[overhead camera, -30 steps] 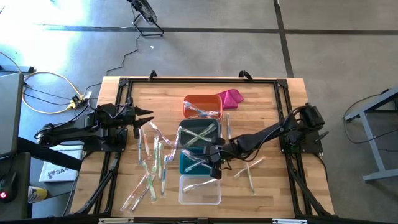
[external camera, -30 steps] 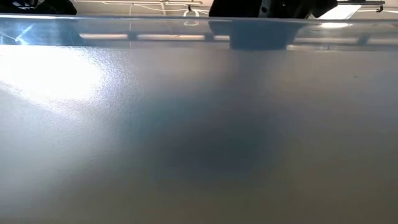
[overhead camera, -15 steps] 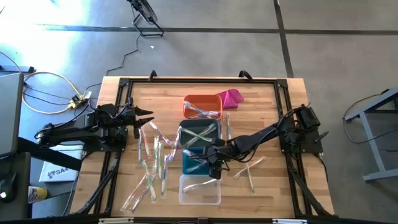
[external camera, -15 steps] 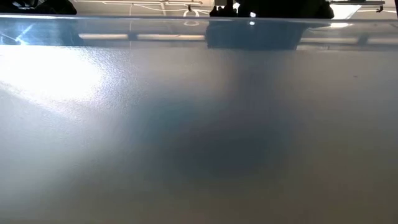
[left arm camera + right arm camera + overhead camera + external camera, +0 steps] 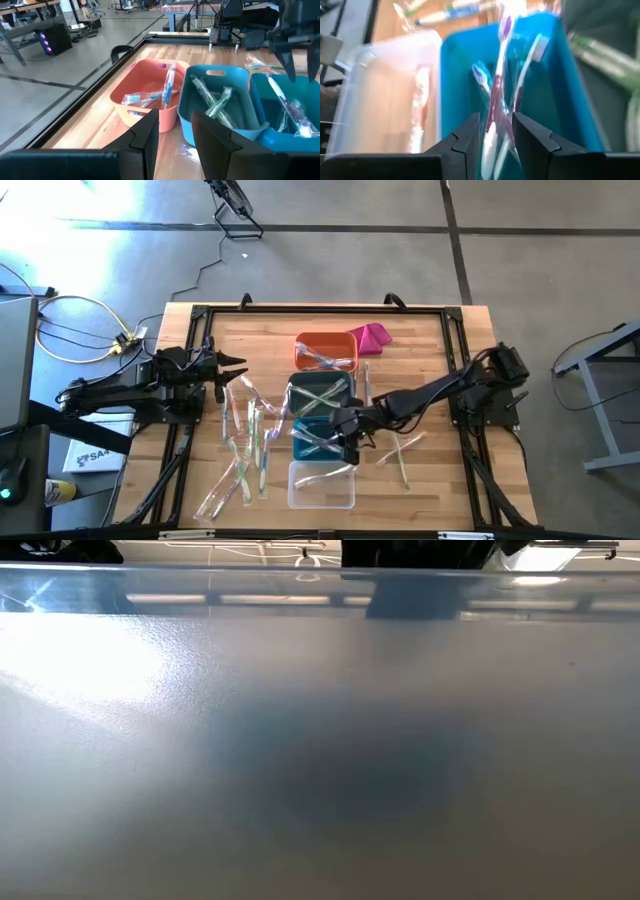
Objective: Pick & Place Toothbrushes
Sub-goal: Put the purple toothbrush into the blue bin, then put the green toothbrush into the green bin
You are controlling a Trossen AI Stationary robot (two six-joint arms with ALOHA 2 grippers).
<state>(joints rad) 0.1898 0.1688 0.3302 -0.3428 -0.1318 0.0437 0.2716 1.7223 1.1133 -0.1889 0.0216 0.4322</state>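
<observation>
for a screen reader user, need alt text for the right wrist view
The right gripper, fingers apart, hangs over a blue bin holding wrapped toothbrushes. Beside it is a clear bin with one wrapped toothbrush.

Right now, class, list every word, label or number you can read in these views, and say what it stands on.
"SA…": on the white box at the left of the high view; the remaining letters are too small to read.
The toothbrushes: any print on the wrappers is too small to read.
No other text is readable.
</observation>
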